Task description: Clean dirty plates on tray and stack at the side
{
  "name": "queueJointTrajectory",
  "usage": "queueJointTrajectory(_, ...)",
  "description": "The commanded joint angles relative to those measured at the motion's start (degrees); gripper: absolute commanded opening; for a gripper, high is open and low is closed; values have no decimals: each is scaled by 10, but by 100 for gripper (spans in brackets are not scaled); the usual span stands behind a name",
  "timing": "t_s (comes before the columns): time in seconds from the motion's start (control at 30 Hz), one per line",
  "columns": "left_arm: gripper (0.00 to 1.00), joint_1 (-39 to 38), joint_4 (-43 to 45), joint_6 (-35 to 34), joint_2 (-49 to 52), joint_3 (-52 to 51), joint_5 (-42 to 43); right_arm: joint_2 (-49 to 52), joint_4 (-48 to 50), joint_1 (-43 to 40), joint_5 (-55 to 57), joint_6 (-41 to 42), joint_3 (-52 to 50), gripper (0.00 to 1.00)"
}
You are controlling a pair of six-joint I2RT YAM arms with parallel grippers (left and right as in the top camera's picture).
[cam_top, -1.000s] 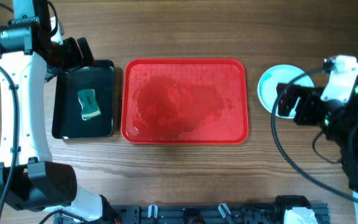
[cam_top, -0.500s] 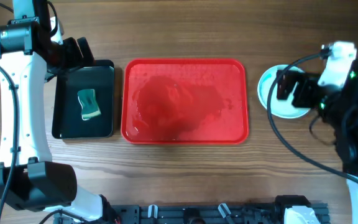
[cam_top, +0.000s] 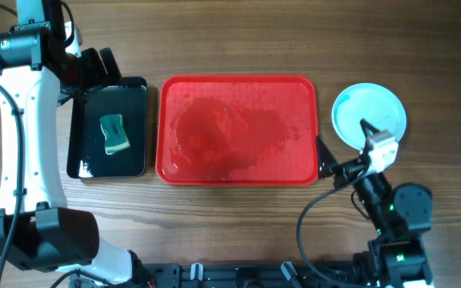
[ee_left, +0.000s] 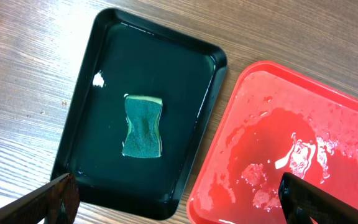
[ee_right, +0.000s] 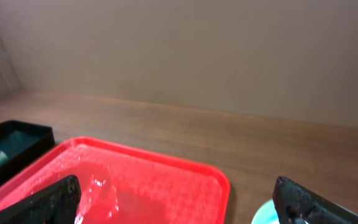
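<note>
Overhead view: the round pale-turquoise plates [cam_top: 368, 112] lie on the wooden table [cam_top: 238, 216], near the right end of the large red rectangular plastic tray [cam_top: 238, 80] but apart from it. Only the top plate shows, evenly pale, so their number cannot be told. The right wrist view cuts them to a sliver. The left wrist view most clearly shows pooled water on the tray and the green sponge [ee_left: 143, 126] in the small black tray [ee_left: 173, 74]. Left gripper [ee_left: 176, 190] and right gripper [ee_right: 176, 199]: fingers spread wide.
</note>
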Motion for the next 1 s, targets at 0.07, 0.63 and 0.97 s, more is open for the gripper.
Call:
queueJointTrajectory(0.07,100,0,0,-3,3,0,5,-116,22,3,-2,-1,-111,100)
queueJointTrajectory(0.63,100,0,0,-3,3,0,5,-227,-65,5,15,-30,-118,100)
queueJointTrajectory(0.97,100,0,0,-3,3,0,5,-219,-65,5,15,-30,-118,100)
